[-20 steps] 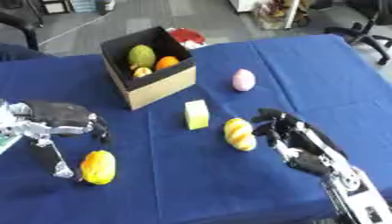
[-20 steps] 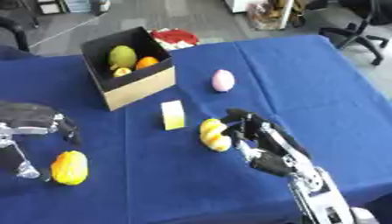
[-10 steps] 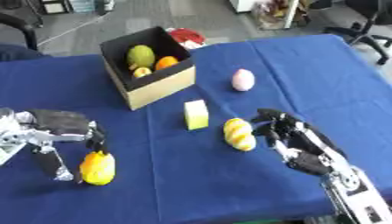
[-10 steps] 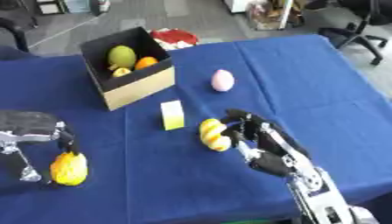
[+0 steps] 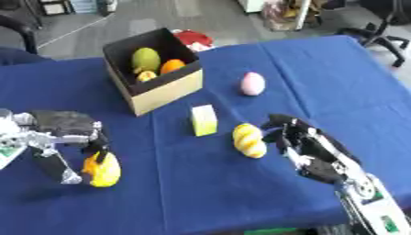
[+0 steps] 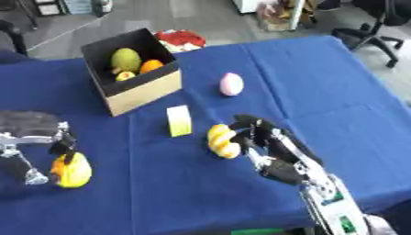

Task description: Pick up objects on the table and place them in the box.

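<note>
Left robot hand [image 5: 68,137] pinching yellow fruit [image 5: 103,169]; right robot hand [image 5: 309,147] spread beside round striped fruit, near table edge.

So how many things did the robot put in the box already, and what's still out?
Three fruits already sit in the box: a green one, an orange one and a small yellow one. The left hand is closing around the orange-yellow fruit. Still on the table: the yellow block, the pink egg and the yellow fruit beside the right hand.
</note>
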